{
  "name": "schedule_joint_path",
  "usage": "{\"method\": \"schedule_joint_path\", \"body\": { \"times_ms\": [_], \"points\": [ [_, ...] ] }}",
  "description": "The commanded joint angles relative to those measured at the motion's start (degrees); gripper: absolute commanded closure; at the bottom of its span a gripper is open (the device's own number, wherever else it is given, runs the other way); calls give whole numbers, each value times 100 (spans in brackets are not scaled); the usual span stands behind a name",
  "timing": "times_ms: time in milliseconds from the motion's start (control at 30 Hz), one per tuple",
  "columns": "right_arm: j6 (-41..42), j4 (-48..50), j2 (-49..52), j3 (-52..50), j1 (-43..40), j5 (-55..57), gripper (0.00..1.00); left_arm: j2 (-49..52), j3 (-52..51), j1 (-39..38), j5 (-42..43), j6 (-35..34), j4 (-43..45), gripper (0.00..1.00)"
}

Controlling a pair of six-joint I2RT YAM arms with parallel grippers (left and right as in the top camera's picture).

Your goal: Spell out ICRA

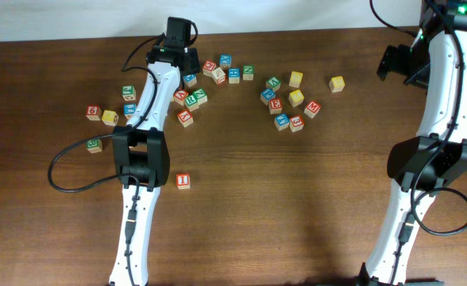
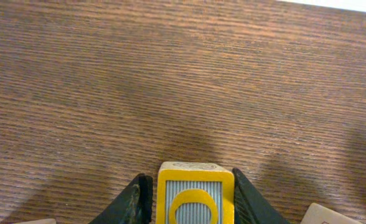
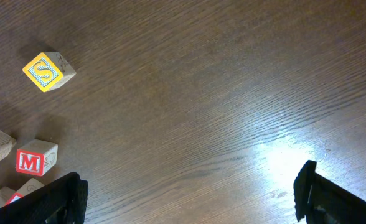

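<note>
My left gripper [image 2: 192,186] is part open around a yellow-framed cube [image 2: 195,198] with a curved yellow letter, a C as far as it shows; its lower part is cut off by the frame edge. In the overhead view this gripper [image 1: 175,57] is at the back of the table, by the left cluster of cubes, and hides the cube between its fingers. The red I cube [image 1: 183,180] lies alone towards the front, right of the left arm. The green R and red A are too small to pick out among the clusters. My right gripper [image 3: 189,193] is open and empty, at the far right in the overhead view [image 1: 396,62].
A left cluster of letter cubes [image 1: 210,75] and a right cluster [image 1: 285,103] lie at the back. Stray cubes sit at far left [image 1: 94,113]. A yellow S cube [image 3: 48,70] and a red M cube [image 3: 35,158] show in the right wrist view.
</note>
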Motion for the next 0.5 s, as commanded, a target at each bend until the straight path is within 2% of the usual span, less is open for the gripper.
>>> {"method": "schedule_joint_path", "body": {
  "times_ms": [0, 33, 100, 167, 267, 467],
  "points": [
    [50, -13, -59, -24, 33, -9, 2, 37, 63, 11, -87, -57, 109, 58],
    [50, -13, -59, -24, 33, -9, 1, 37, 63, 11, -87, -57, 179, 52],
    [50, -13, -59, -24, 31, -9, 2, 37, 63, 11, -85, -57, 297, 50],
    [50, -13, -59, -24, 33, -9, 2, 37, 63, 11, -85, -57, 380, 55],
    [50, -13, -59, -24, 33, -9, 2, 37, 63, 11, -87, -57, 393, 68],
    [50, -13, -59, -24, 31, -9, 2, 37, 63, 11, -87, -55, 356, 72]
  ]
}}
